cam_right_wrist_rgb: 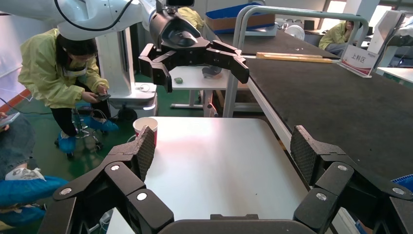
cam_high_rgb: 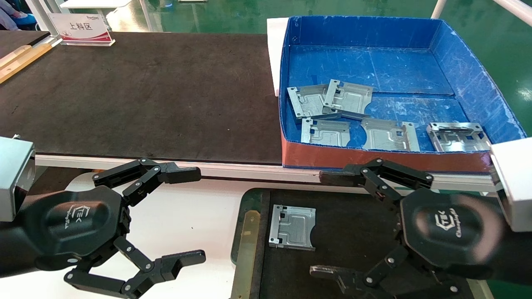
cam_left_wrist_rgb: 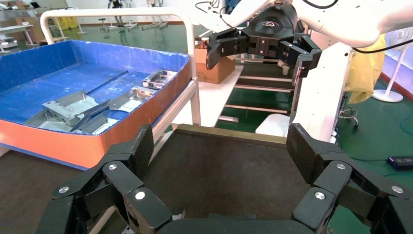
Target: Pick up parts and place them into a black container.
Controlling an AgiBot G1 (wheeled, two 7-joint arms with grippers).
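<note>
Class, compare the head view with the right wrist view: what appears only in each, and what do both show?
Only the head view shows the blue box holding five parts, the black container with one part lying in it, and the open right gripper over that container. Only the right wrist view shows a paper cup and a seated person in yellow. Both show the open left gripper, the white table, the black mat and the sign.

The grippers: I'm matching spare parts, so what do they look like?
Both the left gripper and right gripper are matte black, with rounded bodies carrying an embossed hexagon logo and lettering. The fingers are jointed linkage bars with silver rivets, ending in blocky tips; the wrist views show textured inner pads. White and silver arm housings sit behind them.
</note>
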